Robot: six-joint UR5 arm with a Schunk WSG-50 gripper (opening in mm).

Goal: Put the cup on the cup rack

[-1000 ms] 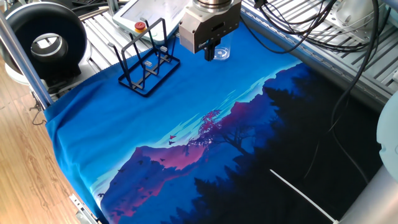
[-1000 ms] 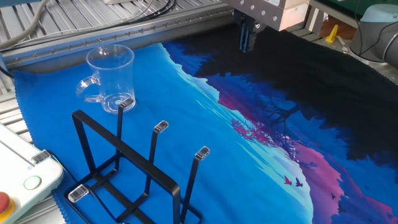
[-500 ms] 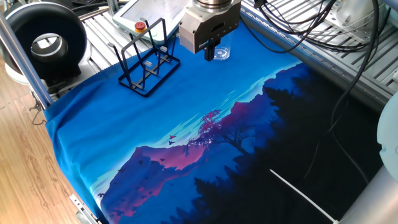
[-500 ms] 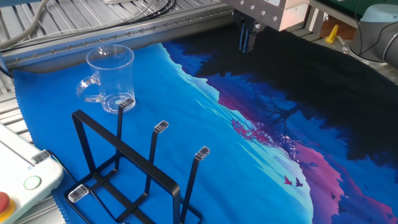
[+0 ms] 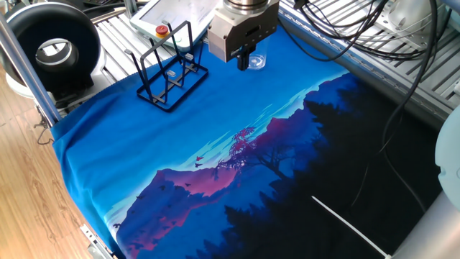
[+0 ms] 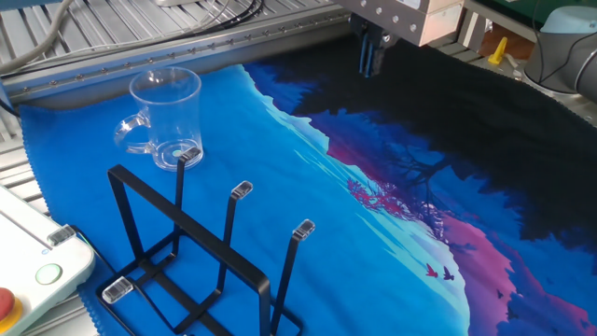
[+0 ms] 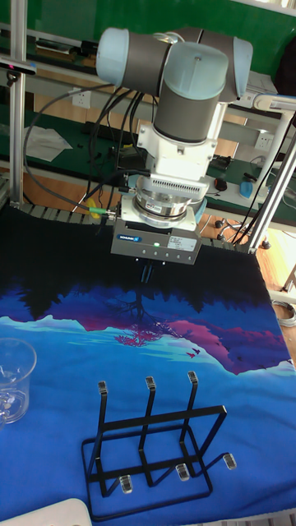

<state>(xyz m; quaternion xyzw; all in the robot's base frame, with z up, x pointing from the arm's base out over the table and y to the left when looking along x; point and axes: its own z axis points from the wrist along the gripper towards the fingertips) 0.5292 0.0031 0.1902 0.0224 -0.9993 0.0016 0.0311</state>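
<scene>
Nothing of the task is done yet: the clear handled cup stands upright on the blue cloth just beyond the black wire cup rack, untouched, while the gripper, fingers pinched together and empty, hangs well away from the rack.

Open cloth is being left between the cup and the cup rack; the pincer is being held well apart from the rack.
</scene>
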